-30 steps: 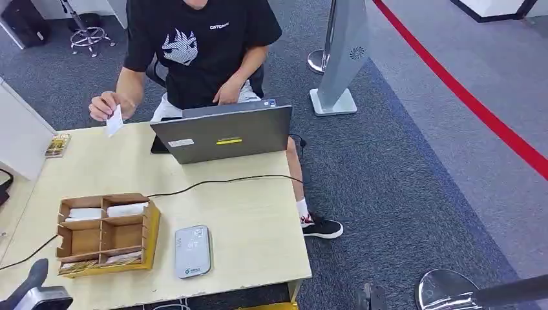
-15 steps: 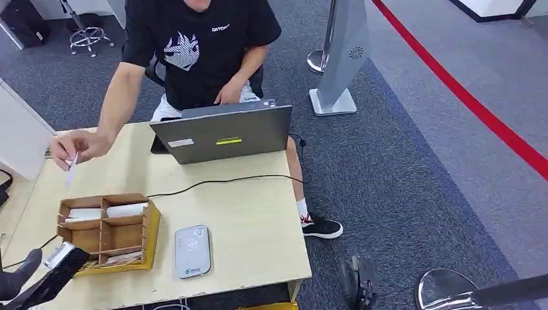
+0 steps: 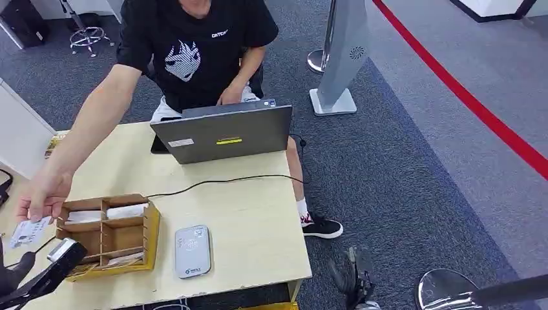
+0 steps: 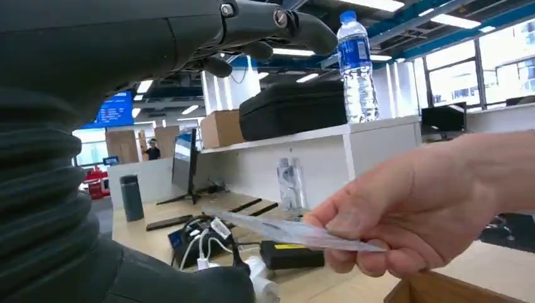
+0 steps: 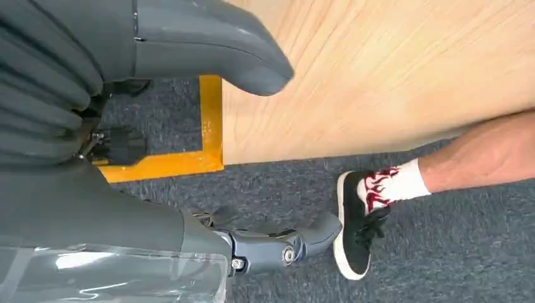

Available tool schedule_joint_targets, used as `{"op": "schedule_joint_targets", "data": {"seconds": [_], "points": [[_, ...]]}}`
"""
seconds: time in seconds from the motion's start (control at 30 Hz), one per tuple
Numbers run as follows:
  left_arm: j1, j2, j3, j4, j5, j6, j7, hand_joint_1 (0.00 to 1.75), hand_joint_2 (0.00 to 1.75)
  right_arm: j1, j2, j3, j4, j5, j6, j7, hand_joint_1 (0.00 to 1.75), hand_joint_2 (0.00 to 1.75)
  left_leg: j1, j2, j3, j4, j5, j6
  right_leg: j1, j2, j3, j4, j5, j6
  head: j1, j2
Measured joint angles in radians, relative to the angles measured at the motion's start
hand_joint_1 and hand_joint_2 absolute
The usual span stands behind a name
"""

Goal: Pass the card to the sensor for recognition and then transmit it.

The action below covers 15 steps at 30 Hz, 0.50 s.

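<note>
A person seated behind the desk reaches an arm across it, and the person's hand (image 3: 40, 196) holds a white card (image 3: 26, 231) out just past the desk's left front corner. My left hand (image 3: 18, 276) is raised right below the card, with nothing in it. In the left wrist view the card (image 4: 287, 232) is pinched at a tilt in the person's fingertips (image 4: 416, 208), below my spread fingers (image 4: 271, 25) and above my thumb, apart from both. The grey-white sensor (image 3: 192, 250) lies near the desk's front edge. My right hand (image 3: 352, 279) hangs beside the desk over the carpet, fingers (image 5: 277, 247) apart and holding nothing.
A wooden compartment box (image 3: 148, 236) with cards stands left of the sensor. A grey laptop (image 3: 223, 132) sits at the desk's far side, a black cable (image 3: 220, 181) trailing across the top. The person's foot in a black shoe (image 3: 322, 227) is by the desk's right side.
The person's hand has carried the card from the desk's far left side down to its near left corner. My left hand has risen towards it. The right hand shifted slightly.
</note>
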Motion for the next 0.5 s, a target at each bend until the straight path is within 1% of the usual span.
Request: {"op": "schedule_joint_targets", "data": {"seconds": [0.03, 0.07, 0.1, 0.17, 0.27, 0.4, 0.43, 0.5], "points": [[-0.004, 0.000, 0.000, 0.001, 0.002, -0.007, 0.006, 0.00, 1.75, -0.002, 0.000, 0.003, 0.000, 0.000, -0.017, 0.000, 0.00, 1.75, 0.000, 0.000, 0.000, 0.000, 0.000, 0.000, 0.000, 0.000, 0.000, 0.000, 0.000, 0.000, -0.001, 0.000], [-0.010, -0.001, 0.000, 0.001, 0.000, -0.015, 0.013, 0.00, 1.75, -0.004, 0.000, 0.011, 0.000, 0.000, -0.038, 0.000, 0.00, 0.00, 0.000, 0.000, 0.000, 0.000, 0.000, 0.000, 0.000, 0.000, 0.000, 0.000, 0.000, 0.000, 0.000, 0.000], [-0.015, -0.001, 0.000, 0.001, -0.003, -0.022, 0.019, 0.00, 1.75, -0.006, 0.000, 0.016, 0.000, 0.000, -0.049, 0.000, 0.00, 1.75, 0.000, 0.000, 0.000, 0.000, 0.000, 0.000, 0.000, 0.000, 0.000, 0.000, 0.000, 0.000, 0.000, 0.000], [-0.022, -0.001, -0.001, 0.002, -0.017, -0.045, 0.029, 0.00, 1.75, -0.012, 0.000, 0.029, 0.000, 0.000, -0.066, 0.000, 0.00, 1.75, 0.000, 0.000, 0.000, 0.000, 0.000, 0.000, 0.000, 0.000, 0.000, 0.000, 0.000, 0.000, 0.000, 0.000], [-0.046, 0.000, -0.010, 0.013, -0.033, -0.071, 0.036, 0.00, 1.75, -0.026, 0.000, 0.042, 0.000, 0.000, -0.070, 0.000, 0.00, 1.75, 0.000, 0.000, 0.000, 0.000, 0.001, 0.000, 0.000, 0.000, 0.000, 0.000, 0.001, 0.000, 0.000, 0.000], [-0.068, 0.010, -0.037, 0.024, -0.058, -0.081, 0.036, 0.00, 1.75, -0.043, 0.000, 0.057, 0.000, 0.000, -0.089, 0.000, 0.00, 1.75, 0.000, 0.000, 0.000, 0.000, 0.001, 0.000, 0.000, 0.000, 0.000, 0.000, 0.001, 0.001, 0.000, 0.000], [-0.072, 0.014, -0.045, 0.026, -0.064, -0.081, 0.034, 0.00, 1.75, -0.047, 0.000, 0.060, 0.000, 0.000, -0.089, 0.000, 0.00, 1.75, 0.000, 0.000, 0.000, 0.000, 0.001, 0.000, 0.000, 0.000, 0.000, 0.000, 0.001, 0.001, 0.000, 0.000], [-0.082, 0.024, -0.072, 0.029, -0.077, -0.078, 0.023, 0.00, 1.75, -0.051, -0.004, 0.053, 0.004, 0.000, -0.061, 0.000, 0.00, 1.75, 0.000, 0.000, 0.000, 0.001, 0.001, 0.000, 0.000, 0.000, 0.000, 0.000, 0.001, 0.001, -0.001, 0.000]]}}
